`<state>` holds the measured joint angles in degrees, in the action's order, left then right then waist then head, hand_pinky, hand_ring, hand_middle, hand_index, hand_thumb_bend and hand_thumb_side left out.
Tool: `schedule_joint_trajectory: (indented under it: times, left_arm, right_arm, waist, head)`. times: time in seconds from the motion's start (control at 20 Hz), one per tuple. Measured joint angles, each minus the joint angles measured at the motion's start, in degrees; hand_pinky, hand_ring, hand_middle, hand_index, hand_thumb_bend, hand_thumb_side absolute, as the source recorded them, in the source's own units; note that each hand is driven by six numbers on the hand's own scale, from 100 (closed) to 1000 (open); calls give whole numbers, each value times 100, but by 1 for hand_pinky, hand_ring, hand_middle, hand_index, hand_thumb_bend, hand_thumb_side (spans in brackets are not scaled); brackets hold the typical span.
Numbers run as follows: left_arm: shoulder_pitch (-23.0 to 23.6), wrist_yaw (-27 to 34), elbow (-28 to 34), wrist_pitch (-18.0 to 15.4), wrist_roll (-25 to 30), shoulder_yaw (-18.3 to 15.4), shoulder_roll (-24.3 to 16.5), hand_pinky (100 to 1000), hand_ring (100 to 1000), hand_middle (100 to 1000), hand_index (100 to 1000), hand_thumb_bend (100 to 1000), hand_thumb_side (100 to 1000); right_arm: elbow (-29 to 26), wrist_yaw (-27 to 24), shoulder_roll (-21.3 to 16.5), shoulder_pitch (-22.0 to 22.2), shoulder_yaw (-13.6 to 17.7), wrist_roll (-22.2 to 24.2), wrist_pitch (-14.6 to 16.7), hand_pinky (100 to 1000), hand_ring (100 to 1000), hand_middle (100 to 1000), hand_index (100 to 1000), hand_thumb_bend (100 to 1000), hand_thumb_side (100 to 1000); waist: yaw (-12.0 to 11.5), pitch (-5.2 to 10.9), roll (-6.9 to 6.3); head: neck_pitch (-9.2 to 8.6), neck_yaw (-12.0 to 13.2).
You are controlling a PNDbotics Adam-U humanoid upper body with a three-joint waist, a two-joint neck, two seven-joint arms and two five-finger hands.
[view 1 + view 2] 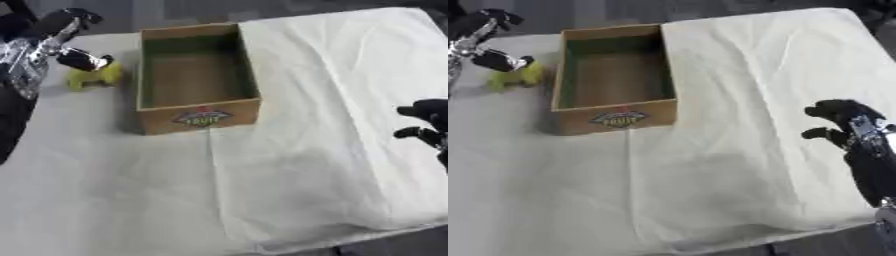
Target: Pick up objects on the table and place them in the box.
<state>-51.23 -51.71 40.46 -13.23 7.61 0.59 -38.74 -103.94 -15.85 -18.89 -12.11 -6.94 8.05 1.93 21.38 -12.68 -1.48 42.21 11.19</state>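
An open rectangular cardboard box point(198, 119) with a green inner lining and a diamond-shaped fruit label on its near wall stands on a white cloth-covered table point(315, 150), toward the far left of the surface, and nothing shows inside it beyond its bare brown floor. Just to the left of the box, apart from its wall, a small yellow-green toy-like object point(94, 76) sits on the cloth (its exact shape cannot be made out, only a lumpy body with short leg-like lobes). The robot's black and silver left hand point(77, 56) comes in from the upper left corner and is right at this object: one dark finger or thumb lies against the top of it and another part of the hand arches above, but whether the fingers actually close round the object cannot be told from either view. The robot's black right hand point(843, 120) shows at the right edge, over the cloth and well apart from the box, its fingers loosely curled and spread with nothing between them. The cloth lies in broad folds, with a crease running from the right part of the near edge of the box toward the front edge of the table, and a second layer overlapping on the right half.
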Motion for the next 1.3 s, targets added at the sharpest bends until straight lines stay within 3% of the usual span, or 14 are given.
schedule_joint_trajectory:
  times: [0.4, 0.85, 1.15, 1.3]
  left_arm:
    - [7, -264, -47, -20, 602, -49, -3, 857, 796, 807, 906, 521, 287]
    - [131, -498, -83, 4, 1051, -65, -3, 799, 728, 736, 852, 362, 288]
    - [173, -629, -114, 18, 1104, -84, -3, 629, 469, 464, 706, 185, 249]
    - [190, -636, -112, 50, 1029, -85, -3, 570, 402, 370, 632, 114, 234]
  right_arm:
    - [0, 10, 0, 0, -15, 0, 0, 615, 815, 629, 714, 100, 715]
    - [0, 10, 1, 0, -16, 0, 0, 615, 815, 629, 714, 100, 714]
    - [0, 11, 1, 0, -16, 1, 0, 615, 816, 629, 714, 100, 713]
    - [0, 11, 2, 2, -16, 1, 0, 615, 816, 629, 714, 100, 711]
  waist:
    - [-23, -5, 0]
    - [-52, -5, 16]
    - [-62, -3, 17]
    - [-78, 2, 30]
  head:
    - [0, 23]
    - [0, 22]
    - [0, 5]
    - [1, -4]
